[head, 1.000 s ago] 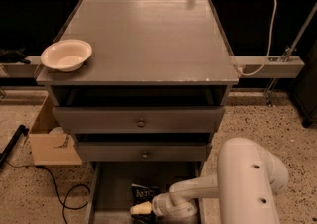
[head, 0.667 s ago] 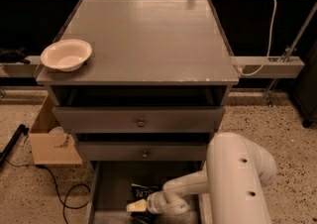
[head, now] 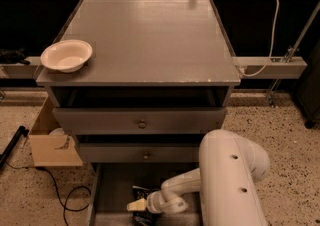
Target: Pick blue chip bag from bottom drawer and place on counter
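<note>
The bottom drawer [head: 112,190] is pulled open at the lower edge of the camera view, with its grey floor showing. In it lies the blue chip bag [head: 142,192], dark and crinkly, partly hidden by my arm. My gripper [head: 136,206] reaches in from the right and sits low in the drawer, right at the bag's near side. The white arm [head: 230,180] covers the drawer's right part. The counter [head: 150,35] is the wide grey top above.
A white bowl [head: 66,55] rests on the counter's front left corner. Two partly open grey drawers with round knobs [head: 142,124] are above the bottom one. A cardboard box [head: 50,140] and a black cable [head: 65,205] lie on the floor at left.
The arm has shifted left, and the gripper has slid further left and lower in the drawer, closer to the bag.
</note>
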`<action>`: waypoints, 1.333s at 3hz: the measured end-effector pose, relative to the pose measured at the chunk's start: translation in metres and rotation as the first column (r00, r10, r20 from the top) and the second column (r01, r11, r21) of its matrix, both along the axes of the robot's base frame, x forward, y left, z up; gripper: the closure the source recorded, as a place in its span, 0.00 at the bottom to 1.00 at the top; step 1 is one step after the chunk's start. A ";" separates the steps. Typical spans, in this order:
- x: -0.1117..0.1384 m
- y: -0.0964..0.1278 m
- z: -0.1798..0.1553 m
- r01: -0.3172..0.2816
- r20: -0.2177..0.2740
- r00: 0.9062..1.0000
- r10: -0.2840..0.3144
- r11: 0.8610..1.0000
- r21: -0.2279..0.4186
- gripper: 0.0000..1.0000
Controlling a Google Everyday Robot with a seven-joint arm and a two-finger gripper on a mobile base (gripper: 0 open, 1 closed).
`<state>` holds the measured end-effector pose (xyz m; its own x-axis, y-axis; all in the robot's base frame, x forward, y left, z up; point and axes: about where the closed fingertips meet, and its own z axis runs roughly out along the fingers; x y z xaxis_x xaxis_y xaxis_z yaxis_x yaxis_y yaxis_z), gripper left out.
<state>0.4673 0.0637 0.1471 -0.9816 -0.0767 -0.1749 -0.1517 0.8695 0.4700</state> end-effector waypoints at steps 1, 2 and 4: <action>-0.004 -0.002 0.001 -0.013 0.013 1.000 0.013 1.000 0.023 0.00; -0.009 -0.007 0.011 0.011 0.064 0.998 -0.015 0.998 0.059 0.00; -0.011 -0.005 0.003 -0.001 0.029 1.000 -0.001 0.999 0.045 0.00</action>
